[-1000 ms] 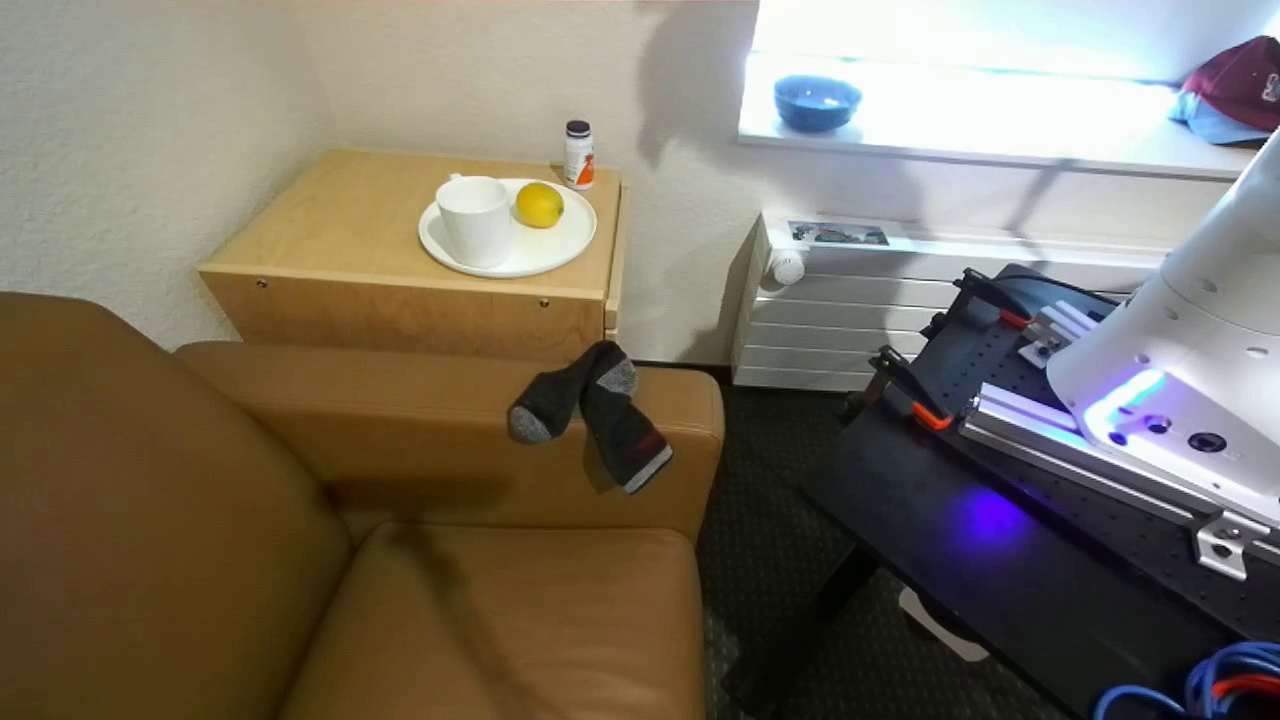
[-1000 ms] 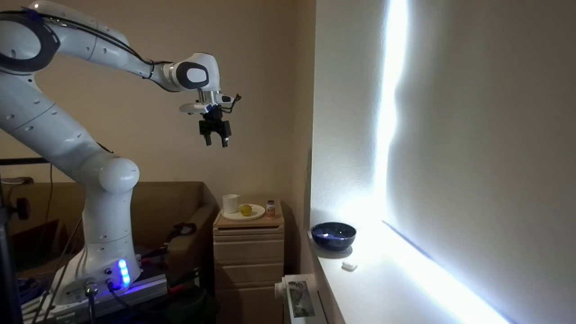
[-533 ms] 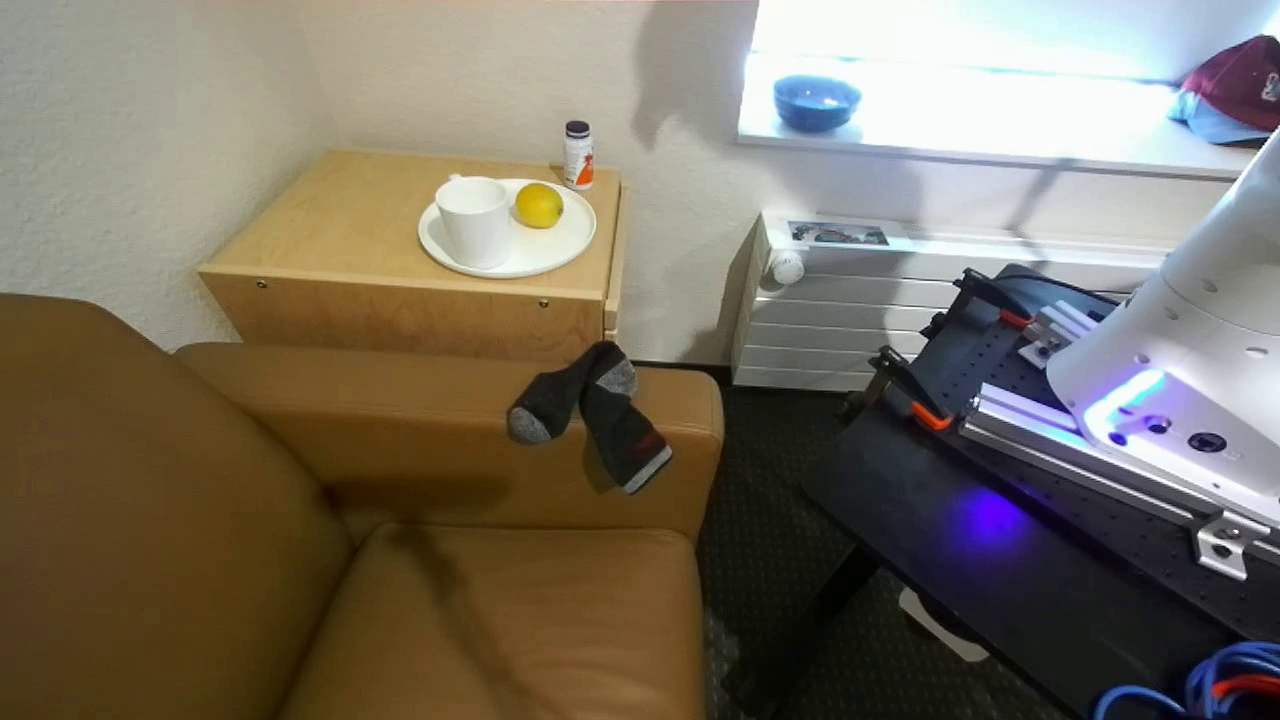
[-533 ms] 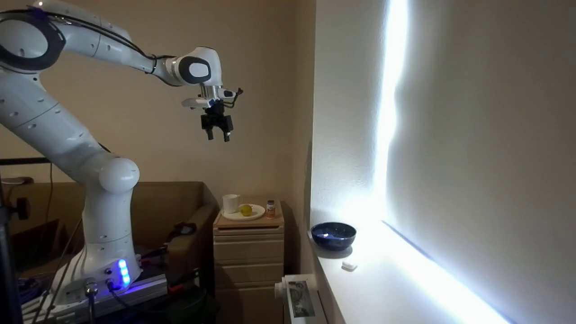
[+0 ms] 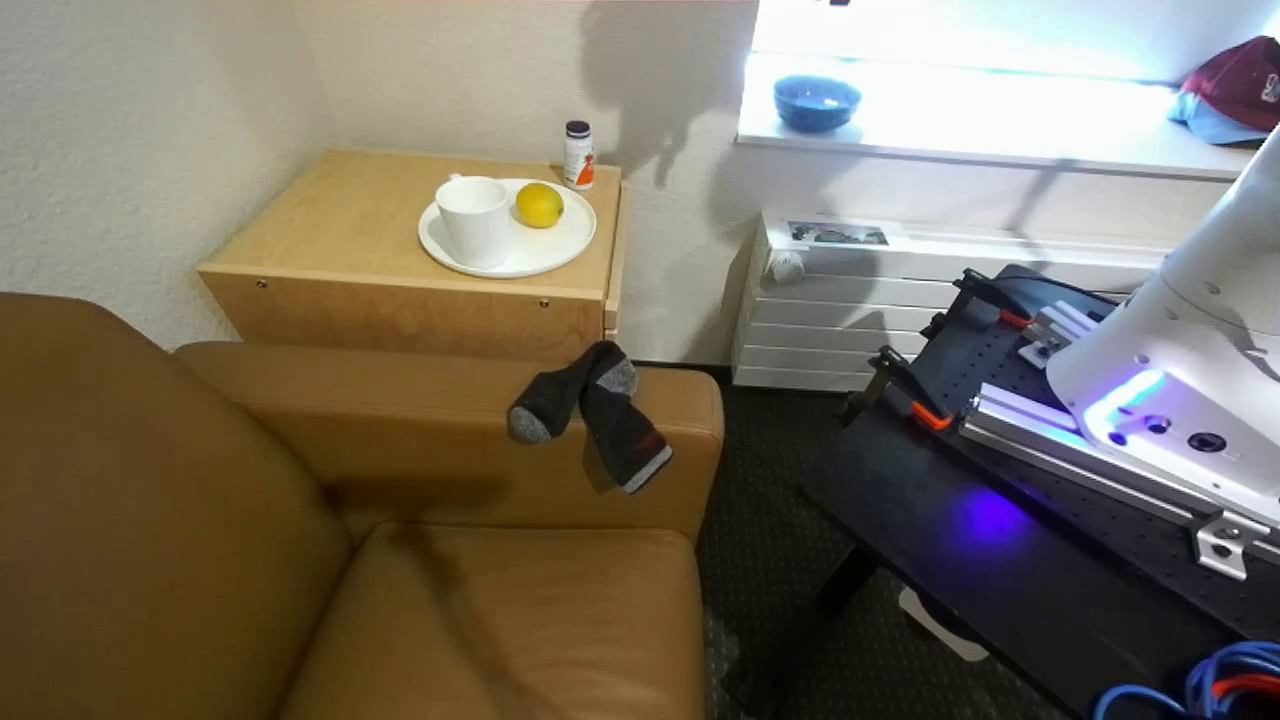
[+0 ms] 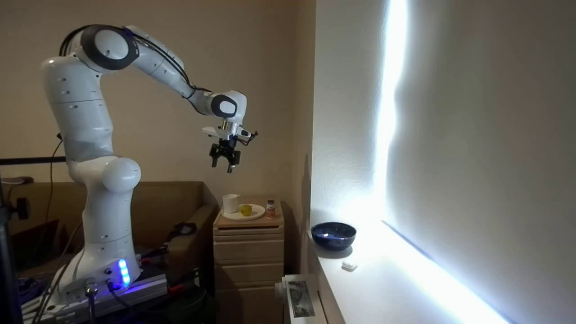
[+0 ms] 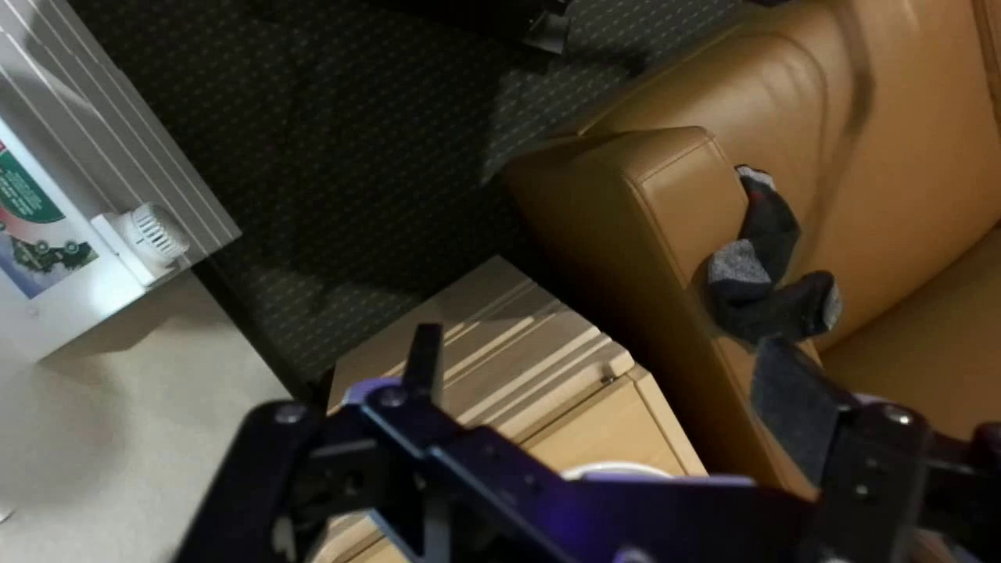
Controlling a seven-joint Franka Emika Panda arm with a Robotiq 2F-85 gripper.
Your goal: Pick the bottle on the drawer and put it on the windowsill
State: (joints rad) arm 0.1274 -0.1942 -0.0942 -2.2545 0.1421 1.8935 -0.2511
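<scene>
The bottle (image 5: pixel 579 157) is small and white with an orange-red label and dark cap. It stands upright at the back corner of the drawer top, behind the plate. It also shows in an exterior view (image 6: pixel 270 209) but is hidden in the wrist view. The drawer (image 5: pixel 340 210) is a light wooden cabinet, seen too in the wrist view (image 7: pixel 610 430). The windowsill (image 5: pixel 980 120) is a bright white ledge, also in an exterior view (image 6: pixel 373 288). My gripper (image 6: pixel 222 167) hangs above the drawer's height, open and empty, fingers pointing down. In the wrist view its fingers (image 7: pixel 608 375) stand wide apart.
A white plate (image 5: pixel 520 258) with a white cup (image 5: pixel 475 222) and a yellow lemon (image 5: pixel 540 205) sits beside the bottle. A dark blue bowl (image 6: pixel 333 236) and a small white object (image 6: pixel 349 266) stand on the windowsill. A radiator (image 5: pixel 830 320) is below; socks (image 5: pixel 600 410) lie on the sofa arm.
The arm first rises slightly, then its gripper moves lower and to the right in an exterior view, with the elbow swung forward. Its shadow on the wall shifts. The bottle has not moved.
</scene>
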